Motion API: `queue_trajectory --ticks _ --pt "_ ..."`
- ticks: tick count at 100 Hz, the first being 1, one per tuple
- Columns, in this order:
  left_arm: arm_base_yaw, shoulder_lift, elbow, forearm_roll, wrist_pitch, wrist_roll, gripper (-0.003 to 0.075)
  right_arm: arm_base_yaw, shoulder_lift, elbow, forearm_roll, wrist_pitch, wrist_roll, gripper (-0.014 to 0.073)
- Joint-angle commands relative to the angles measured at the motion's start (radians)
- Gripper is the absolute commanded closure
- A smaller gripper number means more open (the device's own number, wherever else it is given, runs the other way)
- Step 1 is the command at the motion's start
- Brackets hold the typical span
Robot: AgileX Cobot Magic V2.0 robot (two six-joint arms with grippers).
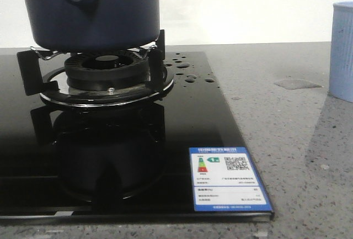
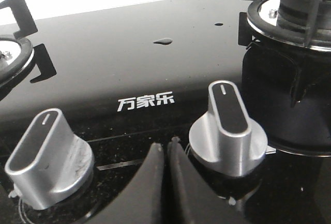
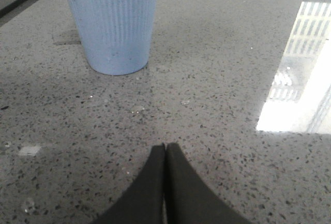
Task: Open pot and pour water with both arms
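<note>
The dark navy-blue pot [image 1: 94,12] stands on the burner grate [image 1: 105,70] of the black glass stove, its stubby handle mount with a round hole facing me; its top is cut off by the frame. No gripper shows in the front view. My left gripper [image 2: 166,149] is shut and empty, low over the stove front between two silver knobs. My right gripper [image 3: 165,149] is shut and empty over the grey counter, short of the pale blue ribbed cup [image 3: 111,19], which also shows at the right edge of the front view [image 1: 342,51].
Two silver knobs [image 2: 230,128] [image 2: 46,157] flank the left fingers. Water drops [image 1: 187,70] lie on the stove glass by the burner, and a wet patch [image 1: 298,84] on the counter. A second burner [image 2: 10,53] is at the stove's other side. An energy label [image 1: 227,181] sits at the stove's front corner.
</note>
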State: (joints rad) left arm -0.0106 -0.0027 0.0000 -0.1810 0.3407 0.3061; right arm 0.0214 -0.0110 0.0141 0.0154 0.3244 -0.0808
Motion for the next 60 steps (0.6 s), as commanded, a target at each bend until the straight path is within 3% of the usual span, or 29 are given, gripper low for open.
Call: queue_trajectory --ticks 1,27,42,52,60 --pt "0.001 -0.027 0.039 -0.005 -0.037 -0.008 0.074 -0.008 -0.021 0.005 -0.015 -0.033 -0.006 0.0659" --pt "0.001 -0.027 0.039 0.012 -0.037 -0.008 0.074 -0.008 -0.021 0.005 -0.015 -0.038 -0.006 0.0659" --pt "0.001 -0.027 0.039 0.167 -0.046 -0.008 0.074 -0.008 -0.021 0.005 -0.015 -0.154 -0.006 0.0659" --pt "0.001 -0.027 0.039 0.191 -0.133 -0.008 0.074 -0.008 -0.021 0.005 0.11 -0.307 -0.004 0.0659" --pt "0.001 -0.027 0.039 0.056 -0.267 -0.008 0.074 -0.008 -0.021 0.005 0.26 -0.427 -0.004 0.0659"
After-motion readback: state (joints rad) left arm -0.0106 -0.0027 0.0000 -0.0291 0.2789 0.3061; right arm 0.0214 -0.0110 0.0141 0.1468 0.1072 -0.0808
